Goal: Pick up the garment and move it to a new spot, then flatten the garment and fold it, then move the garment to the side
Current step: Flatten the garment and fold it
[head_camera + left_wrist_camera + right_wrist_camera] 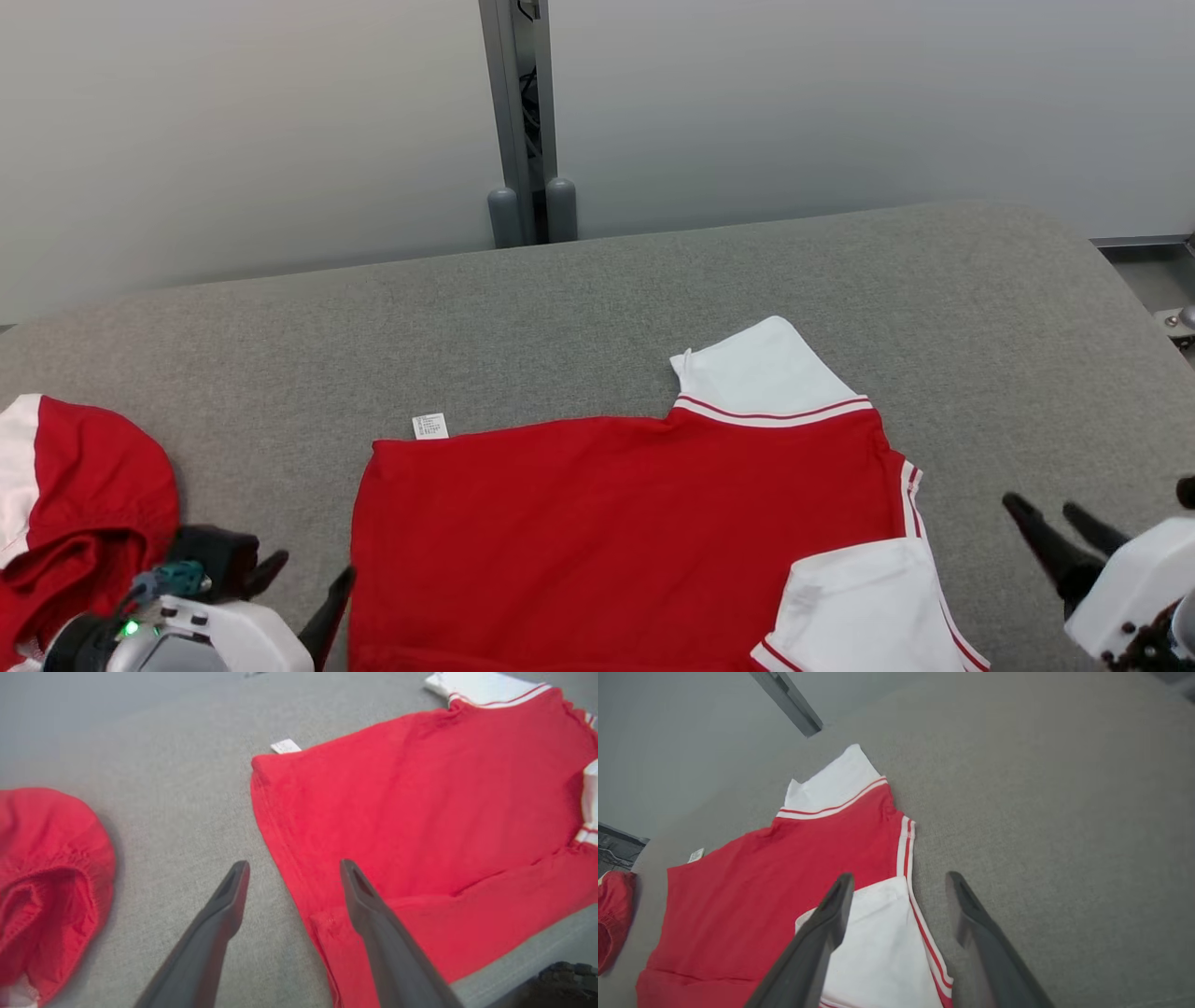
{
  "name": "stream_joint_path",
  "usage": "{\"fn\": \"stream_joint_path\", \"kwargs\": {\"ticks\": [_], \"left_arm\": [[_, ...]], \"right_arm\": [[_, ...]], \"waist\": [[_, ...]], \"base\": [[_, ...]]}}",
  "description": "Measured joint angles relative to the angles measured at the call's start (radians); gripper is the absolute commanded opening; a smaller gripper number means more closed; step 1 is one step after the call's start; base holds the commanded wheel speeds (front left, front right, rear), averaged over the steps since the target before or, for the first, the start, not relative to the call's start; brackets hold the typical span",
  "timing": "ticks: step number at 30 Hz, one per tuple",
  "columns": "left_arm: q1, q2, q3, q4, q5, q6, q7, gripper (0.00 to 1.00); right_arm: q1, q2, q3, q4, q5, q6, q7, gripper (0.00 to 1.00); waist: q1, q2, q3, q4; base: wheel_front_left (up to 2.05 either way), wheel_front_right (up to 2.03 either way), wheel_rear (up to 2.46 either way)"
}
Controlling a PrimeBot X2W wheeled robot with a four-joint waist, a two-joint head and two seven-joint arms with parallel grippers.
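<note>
The left gripper (pixel 316 565) sat at the near left, just beside the left hem of the garment (pixel 616 532). Its two dark fingers were spread wide and held nothing. In the left wrist view, the left gripper (pixel 294 865) had one finger over bare table and the other over the hem corner of the garment (pixel 420 812). It was not in contact with the cloth.

The right gripper (pixel 1038 504) sat at the near right, to the right of the garment and apart from it. Its fingers were also spread wide, with nothing between them. In the right wrist view, the right gripper (pixel 900 876) had one finger lined up over the near white sleeve (pixel 878 942) and the other over bare table.

The garment, a red shirt with white sleeves and red-and-white trim, lay flat at the near centre of the grey fabric-covered table (pixel 980 308). Its hem pointed left and its sleeves lay at the right. The near white sleeve (pixel 859 607) was folded in over the red body. The far white sleeve (pixel 761 369) projected beyond the far edge of the body. A small white label (pixel 429 426) protruded at the far left corner.

A second red garment (pixel 84 504) lay bunched at the left edge of the table, well apart from the shirt.

Beyond the table stood a pale wall (pixel 233 140), with a grey vertical post (pixel 523 121) behind the far edge.
</note>
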Motion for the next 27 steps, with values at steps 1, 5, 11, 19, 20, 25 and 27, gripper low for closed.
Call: {"fn": "stream_joint_path", "kwargs": {"ticks": [1,5,11,19,20,25,27], "left_arm": [[-0.024,-0.021,0.026,0.005,0.012,0.019,-0.066,1.0],[-0.064,-0.104,0.08,0.038,0.011,0.049,-0.223,1.0],[-0.099,-0.221,0.13,0.141,0.005,0.045,-0.497,1.0],[-0.119,-0.339,0.152,0.275,0.01,-0.02,-0.69,1.0],[-0.119,-0.355,0.161,0.288,0.019,-0.02,-0.695,1.0],[-0.119,-0.404,0.202,0.321,0.123,-0.035,-0.698,1.0],[-0.116,-0.419,0.213,0.335,0.171,-0.048,-0.699,1.0]], "right_arm": [[-0.03,-0.027,0.033,-0.02,-0.011,0.0,-0.096,1.0],[-0.082,-0.079,0.121,-0.017,-0.047,0.0,-0.332,1.0],[-0.147,-0.087,0.272,0.059,-0.124,0.0,-0.677,1.0],[-0.216,-0.035,0.355,0.225,-0.189,0.0,-0.935,1.0],[-0.223,-0.027,0.361,0.248,-0.184,0.0,-0.947,1.0],[-0.257,-0.021,0.398,0.343,-0.163,0.0,-0.99,1.0],[-0.266,-0.021,0.407,0.368,-0.153,0.0,-0.997,1.0]], "waist": [[0.0,0.0,0.004,0.0],[0.0,0.0,0.014,-0.003],[0.0,0.0,0.032,-0.015],[0.0,0.0,0.064,-0.022],[0.0,0.0,0.067,-0.021],[0.0,0.0,0.08,-0.014],[0.0,0.0,0.084,-0.01]], "base": [[0.0,0.0,0.0],[0.0,0.0,0.0],[0.0,0.0,0.0],[0.0,0.0,0.0],[0.0,0.0,0.0],[0.0,0.0,0.0],[0.0,0.0,0.0]]}}
